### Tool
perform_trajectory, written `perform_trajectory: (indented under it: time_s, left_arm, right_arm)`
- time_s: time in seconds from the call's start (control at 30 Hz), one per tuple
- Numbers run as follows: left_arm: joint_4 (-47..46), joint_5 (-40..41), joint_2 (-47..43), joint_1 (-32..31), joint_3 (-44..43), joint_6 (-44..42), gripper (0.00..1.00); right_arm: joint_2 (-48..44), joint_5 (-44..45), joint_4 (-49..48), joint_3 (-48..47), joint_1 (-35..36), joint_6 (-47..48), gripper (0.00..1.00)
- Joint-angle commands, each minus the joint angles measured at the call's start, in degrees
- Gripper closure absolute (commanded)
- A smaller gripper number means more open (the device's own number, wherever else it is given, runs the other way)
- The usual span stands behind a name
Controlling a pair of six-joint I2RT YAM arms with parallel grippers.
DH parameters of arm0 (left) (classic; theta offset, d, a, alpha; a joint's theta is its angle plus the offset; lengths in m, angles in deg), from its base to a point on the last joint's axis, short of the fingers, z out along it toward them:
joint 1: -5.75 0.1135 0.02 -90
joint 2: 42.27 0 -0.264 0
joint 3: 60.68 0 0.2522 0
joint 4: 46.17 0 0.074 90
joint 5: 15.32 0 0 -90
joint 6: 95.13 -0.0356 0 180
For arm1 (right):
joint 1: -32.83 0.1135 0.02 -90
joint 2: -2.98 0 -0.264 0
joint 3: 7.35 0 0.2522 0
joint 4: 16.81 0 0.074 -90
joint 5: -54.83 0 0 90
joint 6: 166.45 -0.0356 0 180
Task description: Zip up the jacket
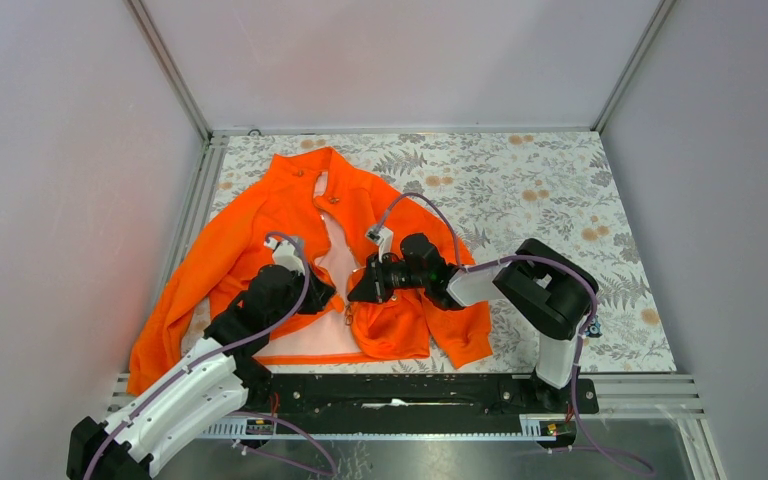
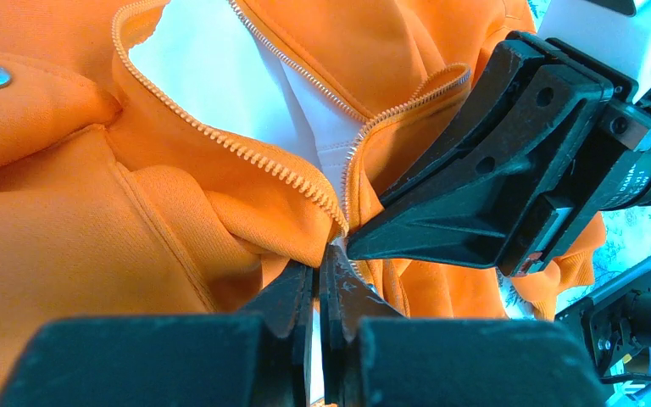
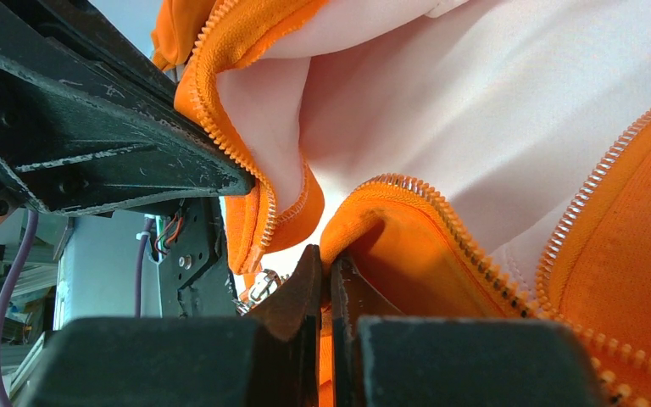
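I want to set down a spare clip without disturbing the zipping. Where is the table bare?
The floral table is bare on its right half, between the jacket and the right wall, beyond the right arm. A thin strip lies free behind the collar. It is crowded near the centre, where the left gripper and right gripper pinch the zipper's bottom.
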Motion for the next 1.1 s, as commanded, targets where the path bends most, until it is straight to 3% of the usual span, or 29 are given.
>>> perform_trajectory:
  time_s: [0.0, 1.07]
  left_arm:
    - [-5.02, -1.62, -0.18, -0.17, -0.69, -0.71, 1.00]
    - [-3.25, 1.75, -1.43, -0.17, -1.13, -0.22, 1.00]
  right_arm:
    - [0.13, -0.20, -3.42, -1.94, -0.54, 0.37, 1.00]
    - [-0.62, -1.33, -5.88, -0.31, -0.07, -0.39, 1.00]
